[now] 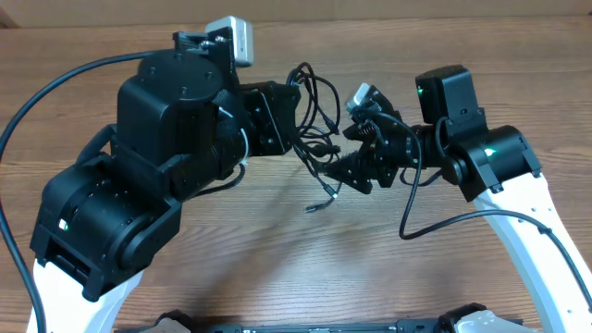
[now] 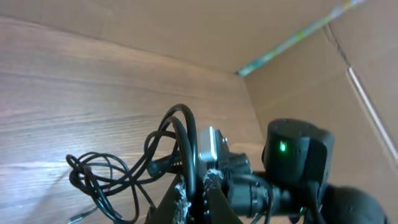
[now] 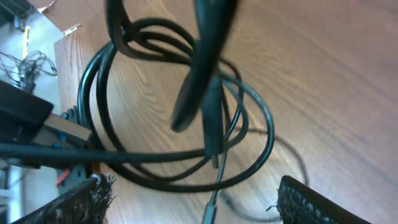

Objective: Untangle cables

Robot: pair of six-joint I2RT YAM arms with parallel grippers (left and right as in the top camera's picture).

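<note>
Midway across the wooden table, one tangle of thin black looped cables, strands uncountable, is pinched in the narrowed left gripper, while the right gripper gapes wide alongside.

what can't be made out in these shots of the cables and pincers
- left pincer: hidden under its own arm overhead, cut off by the bottom edge in the left wrist view.
- cables: crossings too thin to trace overhead; nearest strand blurred in the right wrist view.
- plug end: too small overhead to identify.
</note>
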